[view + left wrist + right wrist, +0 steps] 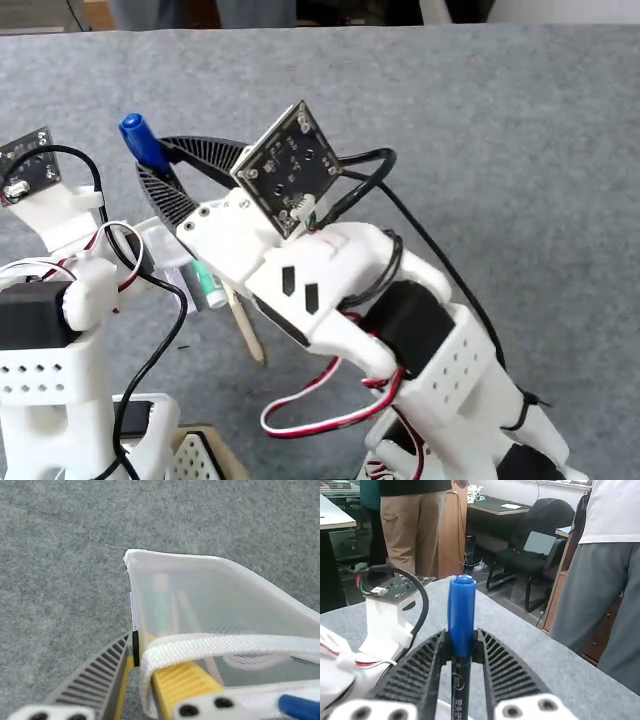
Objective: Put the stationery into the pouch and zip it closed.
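Right end effector (pixel 462 635) grips marker (pixel 461 602), left end effector (pixel 136 652) pouch (pixel 210 600)

White arms (pixel 330 290), black motors (pixel 412 318), red-white cables (pixel 325 412), ribbed black right gripper (pixel 461 637).

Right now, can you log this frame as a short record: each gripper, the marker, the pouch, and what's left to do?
right gripper: shut on the marker, whose blue cap end sticks out past the fingertips
left gripper: shut on the pouch's edge
pouch: white, see-through; long items show through its wall
pencil: one end pokes out onto the grey table
remaining: marker not yet in the pouch
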Controlling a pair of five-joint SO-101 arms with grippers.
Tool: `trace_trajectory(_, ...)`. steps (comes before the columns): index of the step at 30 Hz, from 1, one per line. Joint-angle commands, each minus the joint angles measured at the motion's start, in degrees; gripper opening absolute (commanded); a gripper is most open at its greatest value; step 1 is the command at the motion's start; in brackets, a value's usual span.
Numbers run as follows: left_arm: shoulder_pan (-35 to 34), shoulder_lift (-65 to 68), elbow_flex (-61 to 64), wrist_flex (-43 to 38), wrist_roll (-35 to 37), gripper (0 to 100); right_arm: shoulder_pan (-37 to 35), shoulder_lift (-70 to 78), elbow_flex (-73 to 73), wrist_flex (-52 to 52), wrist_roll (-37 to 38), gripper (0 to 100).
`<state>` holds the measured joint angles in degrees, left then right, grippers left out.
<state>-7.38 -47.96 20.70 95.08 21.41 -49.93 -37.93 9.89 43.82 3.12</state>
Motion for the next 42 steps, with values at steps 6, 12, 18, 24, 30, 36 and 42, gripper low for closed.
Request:
trace_trajectory(6,-2.07,0.7,-0.92,-0.97,-0.26,3,0.7,-1.19,2.86,-6.51,6.59,1.2)
trace_trajectory(12,-2.07,0.7,-0.92,-0.97,-0.26,3,0.7,-1.19,3.03,-6.86,7.3,1.2)
trace_trajectory(18,-1.8,0.7,-0.92,-0.97,-0.26,3,1.58,-1.01,3.3,-6.86,7.3,1.3)
trace_trajectory(24,-1.36,0.7,-0.92,-0.97,-0.26,3,1.58,-1.01,3.3,-6.59,7.3,1.6)
trace_trajectory(30,-1.36,0.7,-0.92,-0.97,-0.35,3,1.67,-1.01,3.21,-6.51,7.21,17.4)
trace_trajectory(36,-1.36,0.7,-1.01,-0.97,-0.35,3,1.67,-1.01,3.21,-6.42,7.21,25.1)
trace_trajectory(42,-1.36,0.7,-1.01,-1.05,-0.44,3,1.67,-1.19,3.03,-6.33,7.21,24.0)
